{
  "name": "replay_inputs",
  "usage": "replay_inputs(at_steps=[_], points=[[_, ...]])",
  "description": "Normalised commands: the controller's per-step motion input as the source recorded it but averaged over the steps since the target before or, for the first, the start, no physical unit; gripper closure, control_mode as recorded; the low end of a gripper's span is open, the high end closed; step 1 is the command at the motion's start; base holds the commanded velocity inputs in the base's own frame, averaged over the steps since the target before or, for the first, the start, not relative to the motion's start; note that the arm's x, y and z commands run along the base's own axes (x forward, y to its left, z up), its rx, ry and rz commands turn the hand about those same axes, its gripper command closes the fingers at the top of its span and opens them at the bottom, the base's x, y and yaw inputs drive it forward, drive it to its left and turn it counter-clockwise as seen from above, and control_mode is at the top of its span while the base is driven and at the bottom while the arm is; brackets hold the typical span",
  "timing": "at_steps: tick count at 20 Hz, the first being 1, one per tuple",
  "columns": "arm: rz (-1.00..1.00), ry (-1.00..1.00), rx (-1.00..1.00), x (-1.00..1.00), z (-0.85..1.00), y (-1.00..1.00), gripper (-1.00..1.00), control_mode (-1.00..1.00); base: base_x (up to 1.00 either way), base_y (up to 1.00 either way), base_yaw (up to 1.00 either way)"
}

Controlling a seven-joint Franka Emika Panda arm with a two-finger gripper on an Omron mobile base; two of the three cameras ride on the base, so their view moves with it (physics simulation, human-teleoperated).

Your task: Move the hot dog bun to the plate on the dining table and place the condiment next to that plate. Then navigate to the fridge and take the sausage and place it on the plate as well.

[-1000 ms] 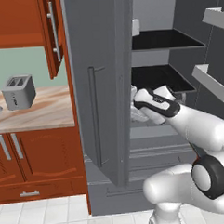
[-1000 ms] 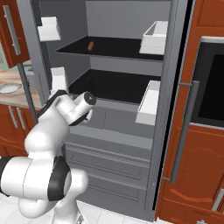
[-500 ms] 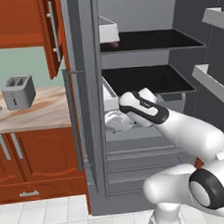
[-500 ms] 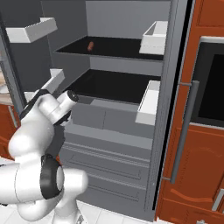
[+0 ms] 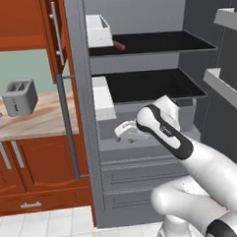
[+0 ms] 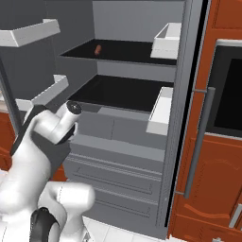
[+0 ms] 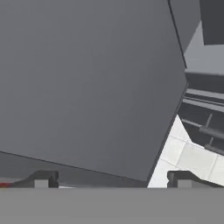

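Observation:
The grey fridge [image 5: 134, 11] stands open, its dark shelves showing. The sausage [image 5: 119, 45] [image 6: 98, 49], a thin reddish-brown cylinder, lies on the upper shelf beside a white bin [image 5: 97, 30]. My gripper [image 5: 119, 135] [image 7: 113, 181] hangs low in front of the drawers, well below the sausage. It points at the inner face of the left door [image 7: 87, 87]. Its fingertips [image 7: 41, 179] stand wide apart and open, with nothing between them. The hot dog bun, plate, condiment and dining table are out of view.
The left door's bar handle [image 5: 68, 128] faces a wooden counter [image 5: 37, 120] with a toaster [image 5: 19, 97]. Door bins [image 5: 222, 85] [image 6: 47, 92] jut out on both sides. A wall oven [image 6: 229, 94] stands right of the fridge. Pale floor tiles [image 7: 188, 157] lie below.
The left fridge door has swung wider open, uncovering more of the shelves. My hand has moved left and down from near the lower shelf to the drawer front.

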Motion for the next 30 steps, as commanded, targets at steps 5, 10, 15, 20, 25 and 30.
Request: replay_inputs(at_steps=[5, 10, 15, 20, 25, 30], points=[[-0.22, -0.03, -0.17, 0.0, 0.69, -0.89, -1.0, -1.0, 0.0, 0.0, 0.0], [-0.17, -0.2, -0.34, -0.09, 0.65, -0.42, -1.0, -1.0, 0.0, 0.0, 0.0], [-0.11, -0.06, -0.28, -0.04, 0.16, -0.61, -1.0, -1.0, 0.0, 0.0, 0.0], [-0.01, 0.0, -0.06, -0.22, 0.0, -0.43, -1.0, -1.0, 0.0, 0.0, 0.0], [0.0, 0.0, 0.0, 0.0, 0.0, -0.06, -1.0, 1.0, 0.28, -0.07, 0.0], [0.0, 0.0, 0.0, 0.0, 0.0, 0.0, -1.0, 1.0, 1.0, -0.03, -0.03]])
